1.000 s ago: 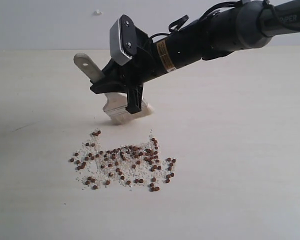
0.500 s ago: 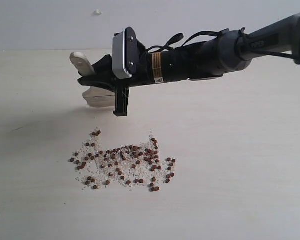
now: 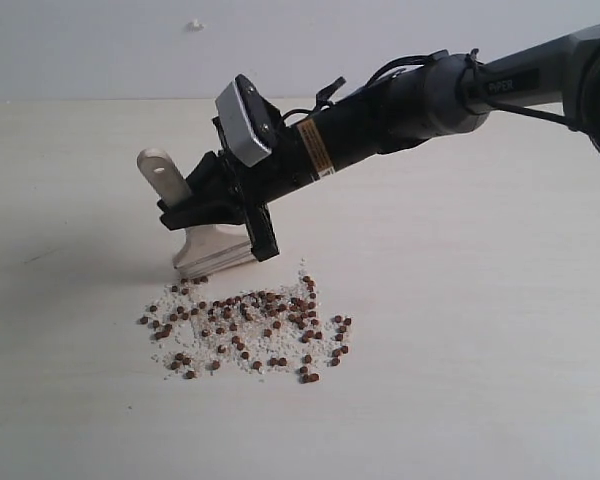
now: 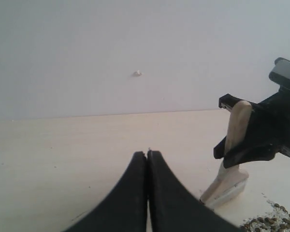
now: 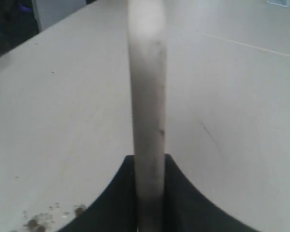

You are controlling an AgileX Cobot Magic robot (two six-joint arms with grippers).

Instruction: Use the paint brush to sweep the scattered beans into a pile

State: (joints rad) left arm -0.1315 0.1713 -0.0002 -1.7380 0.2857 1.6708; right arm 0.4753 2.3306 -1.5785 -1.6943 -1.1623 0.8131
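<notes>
Both grippers are closed. The right gripper [image 3: 235,210] pinches the pale wooden handle of the paint brush [image 3: 212,246], and the left gripper [image 4: 147,155] has its curved black fingers pressed together, empty. The brush leans with its silver ferrule and off-white bristles downward, tips at the table [image 3: 480,350] just beside the far left edge of the beans [image 3: 245,325]. These lie as a loose spread of tiny reddish-brown pellets and whitish grains on the smooth pale wood.

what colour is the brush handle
Pale wood; the paint brush handle shows best in the right wrist view.
</notes>
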